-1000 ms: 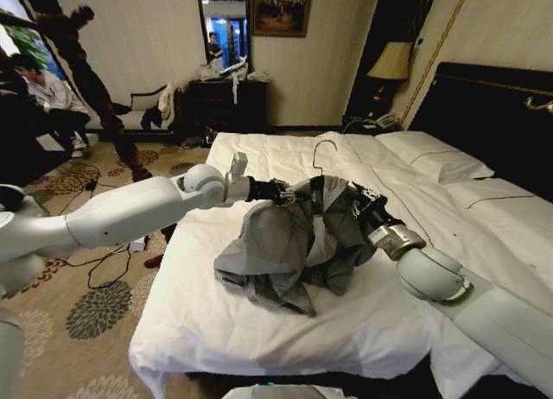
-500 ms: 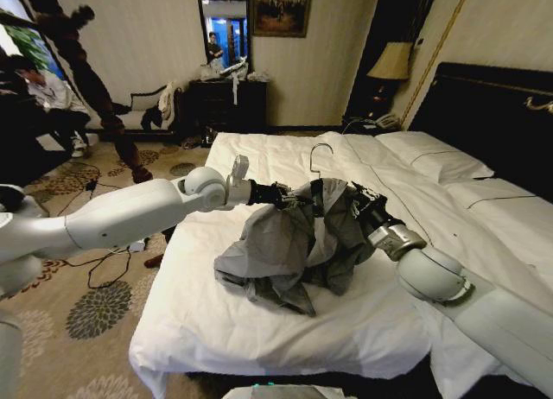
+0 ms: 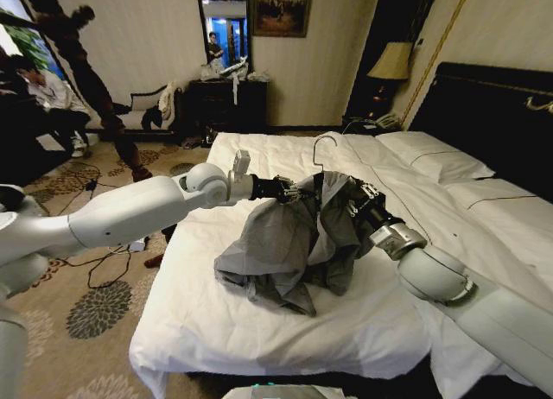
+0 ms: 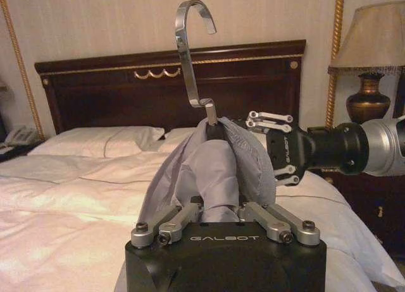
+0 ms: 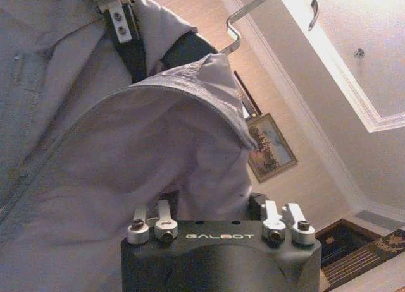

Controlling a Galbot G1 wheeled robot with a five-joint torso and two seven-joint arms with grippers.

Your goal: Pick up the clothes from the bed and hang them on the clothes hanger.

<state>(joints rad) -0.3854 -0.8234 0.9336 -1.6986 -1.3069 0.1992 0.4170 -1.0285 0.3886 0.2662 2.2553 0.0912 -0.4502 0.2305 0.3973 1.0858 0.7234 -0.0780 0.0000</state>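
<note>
Grey shirt [image 3: 289,243] is bunched at mid-bed, top lifted and draped over the black hanger [image 3: 316,190], lower folds resting on the white duvet of the bed [image 3: 259,330]. Hanger's silver hook [image 3: 321,150] sticks up at 12 o'clock above the fabric. Left gripper [image 3: 292,192] comes in from 9 o'clock of the shirt; in the left wrist view its fingers [image 4: 166,224] are closed narrowly, pinching a fold of shirt just below the hook. Right gripper [image 3: 352,202] comes in from 3 o'clock, buried in cloth; its fingers [image 5: 273,221] sit pressed into the fabric, but how far open, cannot tell.
</note>
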